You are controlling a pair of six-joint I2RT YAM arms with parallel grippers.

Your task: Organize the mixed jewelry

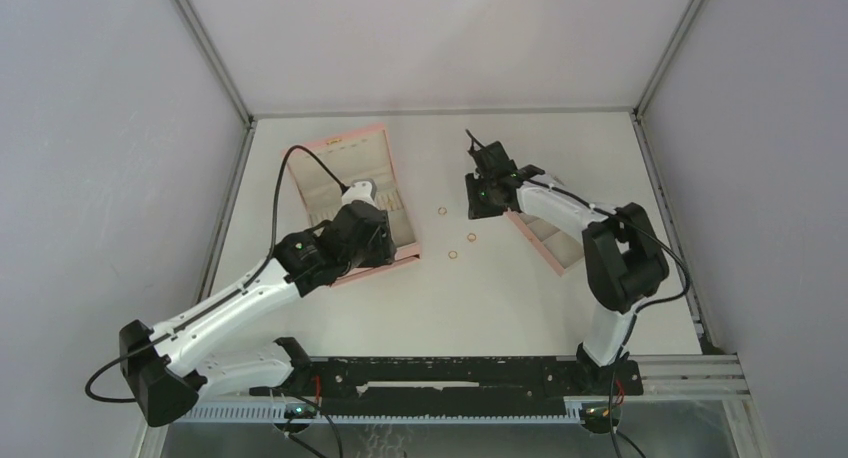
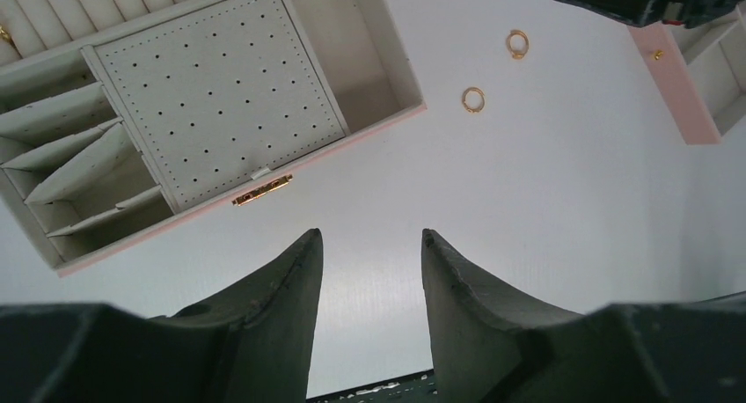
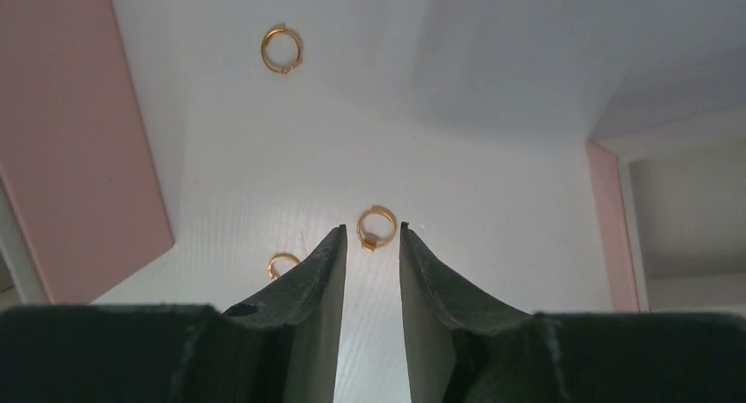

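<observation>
Ring (image 3: pixel 376 227), copper, on surface (image 3: pixel 493 201): likely light, stiff, slippery; pinch across the band. My right tool (image 3: pixel 371 234) part-spread, empty, just short of it.

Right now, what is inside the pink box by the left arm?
In the left wrist view, the pink box holds a perforated panel, slanted dividers and one bare compartment. From above, the left arm covers its near part.

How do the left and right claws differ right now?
The left claw stands wider; the right claw is narrower. The left claw hangs over bare table beside the box; the right claw has a ring right at its tips, not visibly pinched. Both are open and point down at the table.
</observation>
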